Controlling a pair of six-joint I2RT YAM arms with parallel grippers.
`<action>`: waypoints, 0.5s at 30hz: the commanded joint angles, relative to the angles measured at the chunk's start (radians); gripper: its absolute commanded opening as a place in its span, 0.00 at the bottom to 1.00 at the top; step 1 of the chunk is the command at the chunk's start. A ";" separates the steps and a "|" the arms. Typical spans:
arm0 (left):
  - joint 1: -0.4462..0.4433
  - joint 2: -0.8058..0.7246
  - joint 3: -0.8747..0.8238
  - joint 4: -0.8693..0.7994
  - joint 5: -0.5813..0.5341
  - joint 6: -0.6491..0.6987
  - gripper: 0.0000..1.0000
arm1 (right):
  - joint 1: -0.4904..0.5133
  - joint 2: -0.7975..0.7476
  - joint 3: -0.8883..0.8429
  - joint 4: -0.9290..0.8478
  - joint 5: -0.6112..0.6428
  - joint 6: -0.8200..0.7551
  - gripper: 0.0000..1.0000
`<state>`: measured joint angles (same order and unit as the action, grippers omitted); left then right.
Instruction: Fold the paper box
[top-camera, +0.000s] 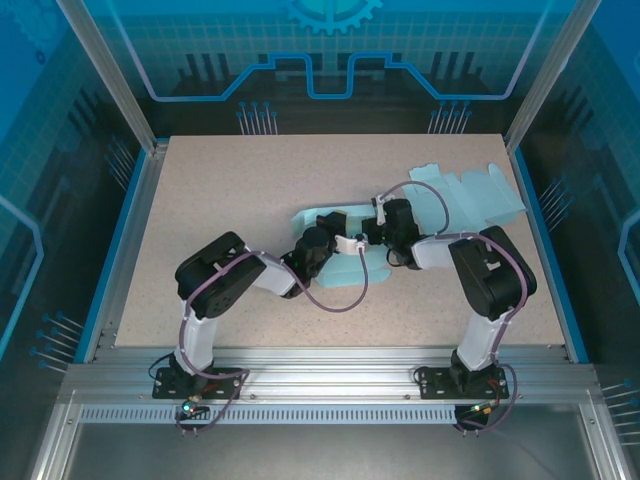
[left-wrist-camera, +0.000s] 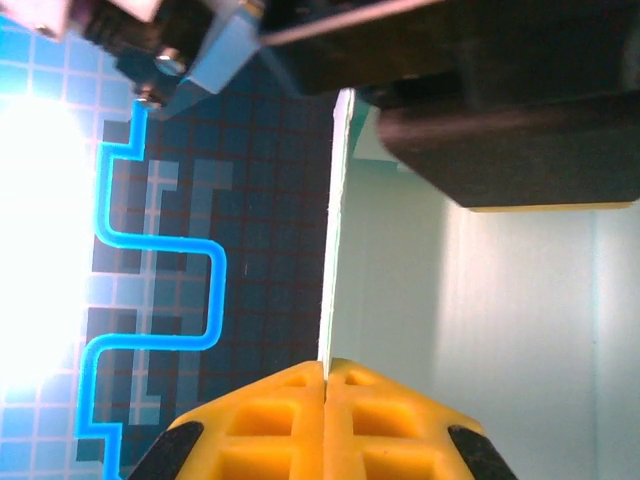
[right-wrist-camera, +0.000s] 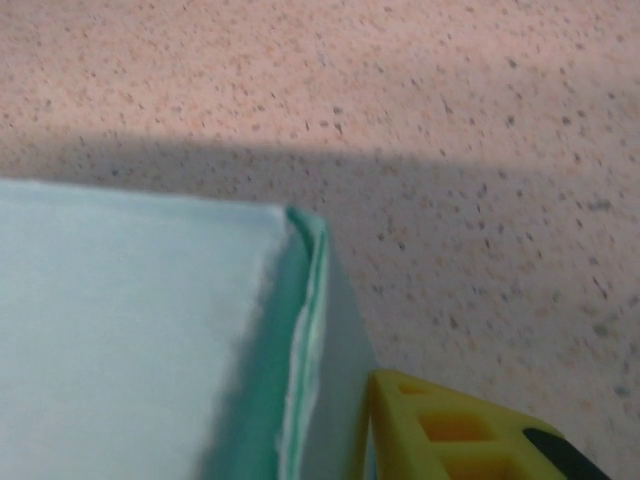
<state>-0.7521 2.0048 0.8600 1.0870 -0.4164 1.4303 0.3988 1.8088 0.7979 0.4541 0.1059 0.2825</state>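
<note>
"Left wrist view first: what sat nearest the lens?"

"The left gripper (left-wrist-camera: 325, 372). Its yellow fingers (left-wrist-camera: 270, 425) were pressed together, clamped on the thin edge of the paper box (left-wrist-camera: 480, 330). That edge ran straight up from the pinch, with a pale green panel spreading to the right of it."

"And past the panel?"

"A dark block (left-wrist-camera: 500, 130) hung over its upper part; whose it was could not be told. Behind that stood the wall (left-wrist-camera: 200, 270) with its glowing blue line."

"What did the right wrist camera give?"

"One yellow finger (right-wrist-camera: 450, 435) at the bottom edge, just beside a folded corner of the box (right-wrist-camera: 130, 320). The second finger was out of frame, so whether the pair stood apart or closed could not be told. Beyond the corner lay the speckled table (right-wrist-camera: 420, 100), partly in shadow."

"How did it look from the top camera?"

"Both bases sat at the near edge, and both arms leaned inward. The left gripper (top-camera: 347, 243) and the right gripper (top-camera: 373, 232) met close together at the middle of the table (top-camera: 240, 180), on the half-folded box (top-camera: 322, 216). Farther back and to the right, a flat sheet (top-camera: 480, 195) of the same pale card lay near the table's far right corner."
</note>
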 joint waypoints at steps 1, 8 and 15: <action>-0.016 -0.076 -0.019 -0.009 0.079 -0.085 0.00 | 0.020 -0.025 -0.041 0.077 0.036 -0.011 0.27; -0.015 -0.114 -0.021 -0.051 0.098 -0.114 0.00 | 0.020 -0.022 -0.050 0.093 0.059 -0.011 0.35; -0.015 -0.099 -0.016 -0.041 0.093 -0.104 0.00 | 0.020 -0.025 -0.055 0.101 0.071 -0.022 0.23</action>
<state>-0.7567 1.9305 0.8478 1.0069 -0.3683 1.3598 0.4110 1.8046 0.7521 0.5159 0.1570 0.2646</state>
